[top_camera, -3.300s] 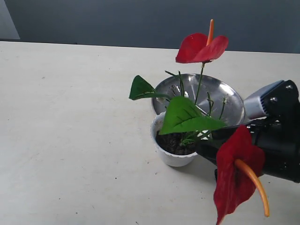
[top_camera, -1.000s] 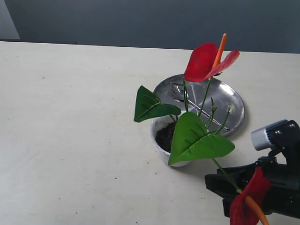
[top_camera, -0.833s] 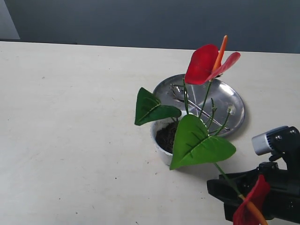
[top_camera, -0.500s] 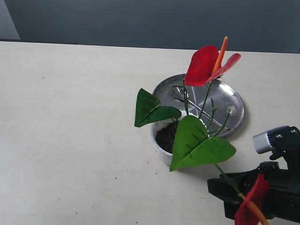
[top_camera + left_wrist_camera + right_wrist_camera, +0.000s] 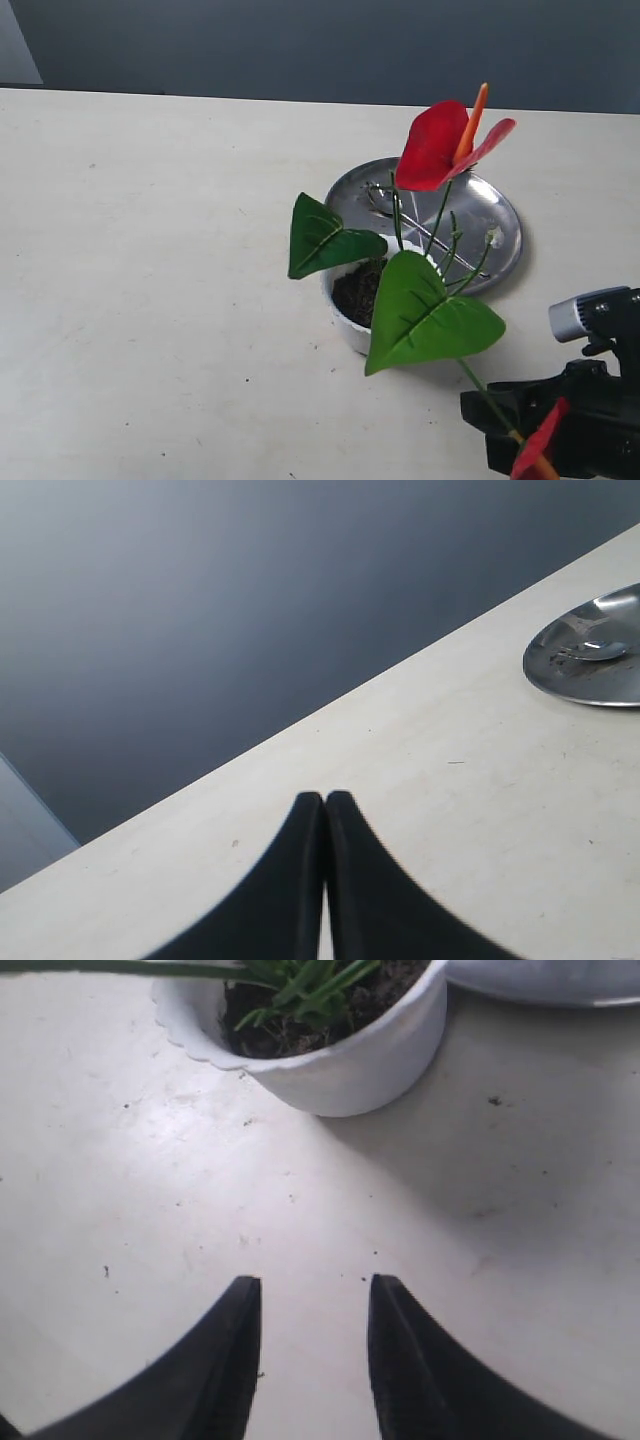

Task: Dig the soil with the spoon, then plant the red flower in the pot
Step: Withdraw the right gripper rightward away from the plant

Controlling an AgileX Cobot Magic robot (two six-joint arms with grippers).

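Two hands: right hand (image 5: pixel 315 1282) spread apart, empty, near pot (image 5: pixel 340 1070); left hand (image 5: pixel 324 798) closed tight, empty. Red flower (image 5: pixel 440 145) in soil (image 5: pixel 355 290) looks light, bendy, tippy; best pinch stems low.

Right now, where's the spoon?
In the exterior view the spoon lies on the steel plate, right of centre, just behind the white pot. Stems of the flower partly cross it.

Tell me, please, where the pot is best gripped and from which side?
Take the pot by its bare white wall below the wavy rim, probably coming in low from the exterior view's left: a big leaf overhangs its near-right side, stems fill the mouth, and the plate sits just behind.
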